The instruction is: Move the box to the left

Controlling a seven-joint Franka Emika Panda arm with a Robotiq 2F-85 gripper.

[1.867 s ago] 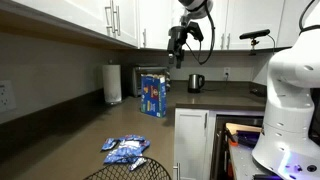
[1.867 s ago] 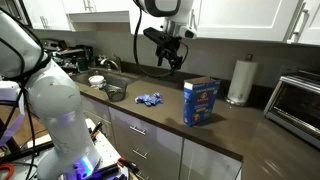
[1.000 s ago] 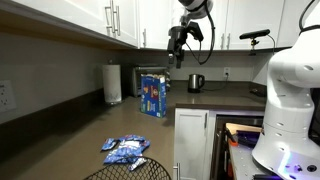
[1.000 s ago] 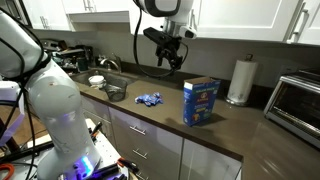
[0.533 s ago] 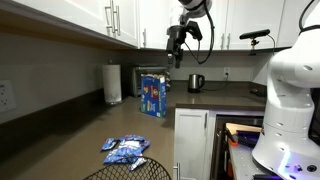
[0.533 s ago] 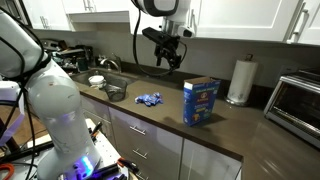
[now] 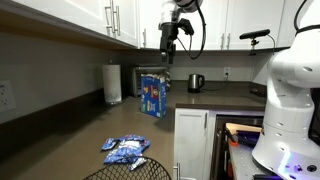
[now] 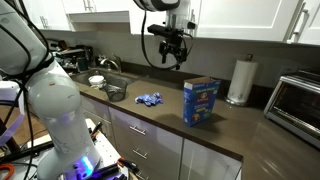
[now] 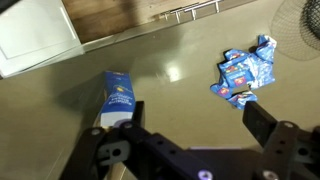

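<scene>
Hovering high above counter (image 8: pixel 165 113), tool (image 8: pixel 172 60) spread, empty, box (image 8: pixel 201 101) upright, well apart

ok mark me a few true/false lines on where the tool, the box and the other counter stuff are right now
1. The tool hangs open in the air, higher than the box, gripping nothing. True.
2. The box lies flat on its side. False: it stands upright on the counter.
3. A paper towel roll stands upright on the counter near the box. True.
4. The blue packets are piled on top of the box. False: they lie on the counter, apart from the box.
</scene>
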